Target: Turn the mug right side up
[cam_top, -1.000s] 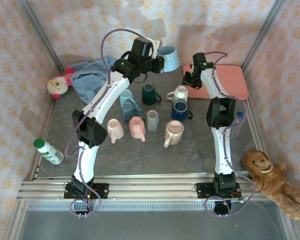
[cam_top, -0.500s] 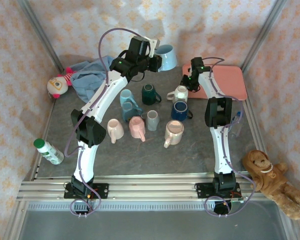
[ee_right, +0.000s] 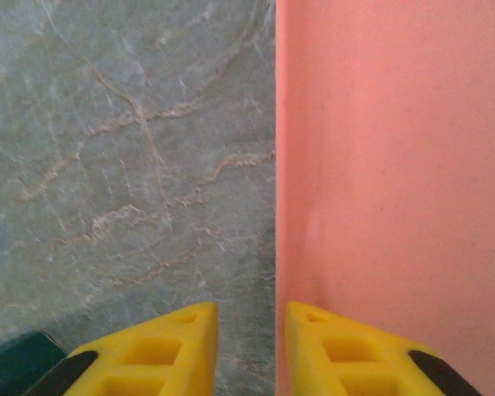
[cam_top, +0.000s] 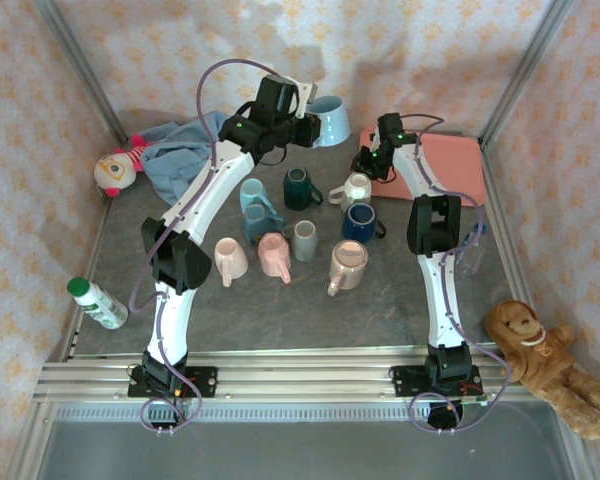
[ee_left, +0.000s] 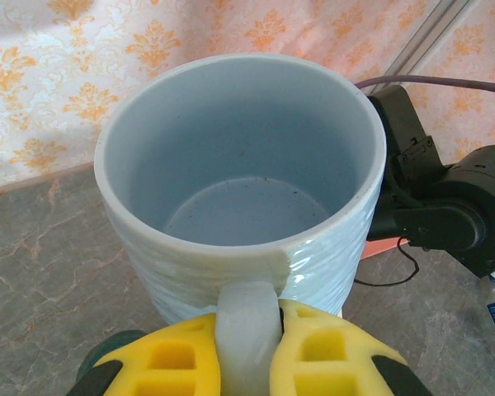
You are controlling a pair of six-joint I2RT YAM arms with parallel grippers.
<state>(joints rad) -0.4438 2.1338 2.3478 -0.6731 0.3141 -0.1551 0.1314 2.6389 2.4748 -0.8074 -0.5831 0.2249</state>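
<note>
Here: pale-blue mug (ee_left: pixel 231 206) directly ahead of left claw (ee_left: pixel 247 346), handle (ee_left: pixel 247 309) pinched.

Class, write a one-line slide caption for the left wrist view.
Left claw pinches the handle of a pale blue mug, its open mouth in full view.

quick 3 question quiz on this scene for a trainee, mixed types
1. True or false: the left gripper is clamped on the handle of the light blue mug.
2. Pick one. Under the right gripper lies: A) a towel, B) the edge of the pink mat, C) a bottle.
3. Fill in: the inside of the held mug is ____.
Key: 1 true; 2 B; 3 empty.
</note>
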